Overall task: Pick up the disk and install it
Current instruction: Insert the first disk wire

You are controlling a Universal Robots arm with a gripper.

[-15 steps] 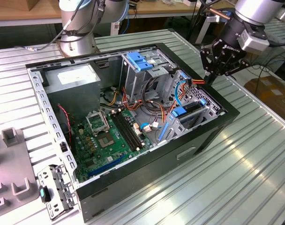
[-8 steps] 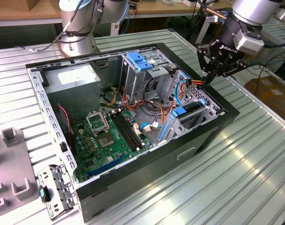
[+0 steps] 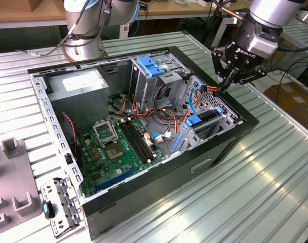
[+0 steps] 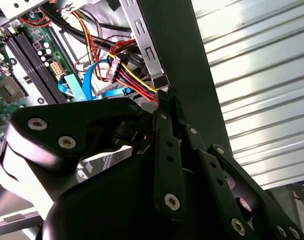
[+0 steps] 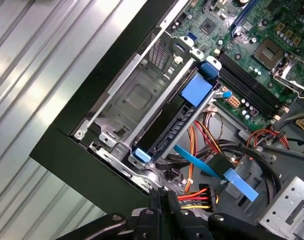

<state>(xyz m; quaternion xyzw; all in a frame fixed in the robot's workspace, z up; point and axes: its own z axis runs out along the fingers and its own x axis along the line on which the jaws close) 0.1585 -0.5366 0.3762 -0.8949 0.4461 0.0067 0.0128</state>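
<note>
The disk (image 5: 167, 131) stands on edge in the drive cage (image 5: 132, 95) at the corner of the open computer case (image 3: 159, 174), with blue rails along it and a blue tab (image 5: 197, 90) on top. In the exterior view the disk (image 3: 207, 117) lies at that view's right end of the case. My gripper (image 3: 224, 89) hangs just above the case's rim beside that cage, fingers nearly closed and holding a power cable. The cable has red, yellow and black wires. In the second wrist view my gripper (image 4: 165, 96) touches the rim near those wires.
A motherboard (image 3: 116, 147) fills the case floor. A second cage with a blue latch (image 3: 153, 66) and a grey power supply (image 3: 78, 83) sit at the back. Loose blue and orange cables (image 3: 187, 109) run beside the cage. Grey fixtures (image 3: 12, 177) and a metal bracket (image 3: 58, 207) lie at the exterior view's left.
</note>
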